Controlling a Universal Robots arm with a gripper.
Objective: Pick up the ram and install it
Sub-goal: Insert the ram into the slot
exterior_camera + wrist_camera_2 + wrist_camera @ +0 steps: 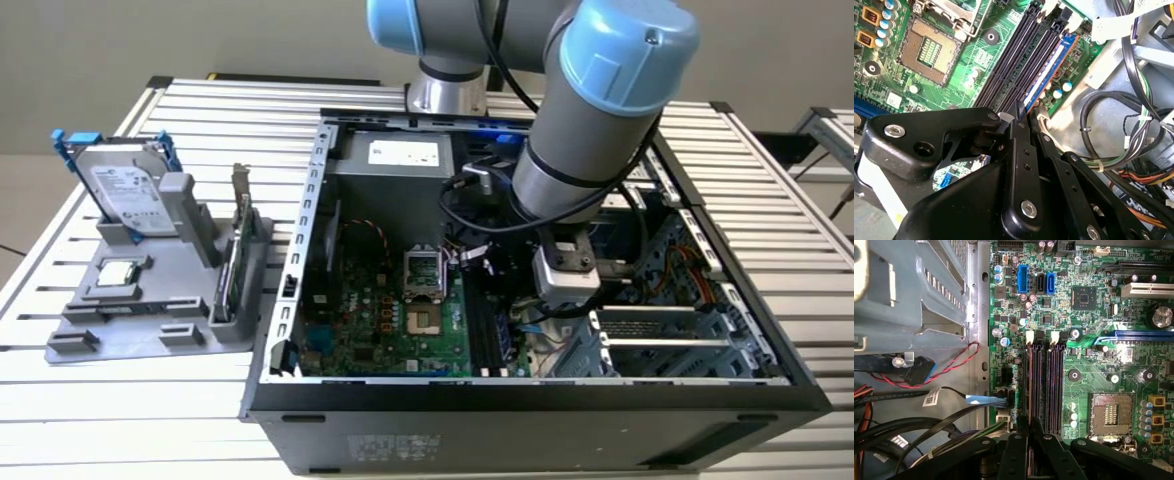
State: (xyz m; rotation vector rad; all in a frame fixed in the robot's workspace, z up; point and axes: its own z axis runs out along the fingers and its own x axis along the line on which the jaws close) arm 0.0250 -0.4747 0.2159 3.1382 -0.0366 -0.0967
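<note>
Four memory slots [1046,385] on the motherboard, and the ram [1050,70] sits in the outermost one; hand [1021,120], fingers nearly together, pinches its end. Seating step, I'd judge — it wants firm, straight pressing.

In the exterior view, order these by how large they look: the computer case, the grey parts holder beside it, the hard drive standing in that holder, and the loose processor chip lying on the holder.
1. computer case
2. grey parts holder
3. hard drive
4. processor chip
</note>
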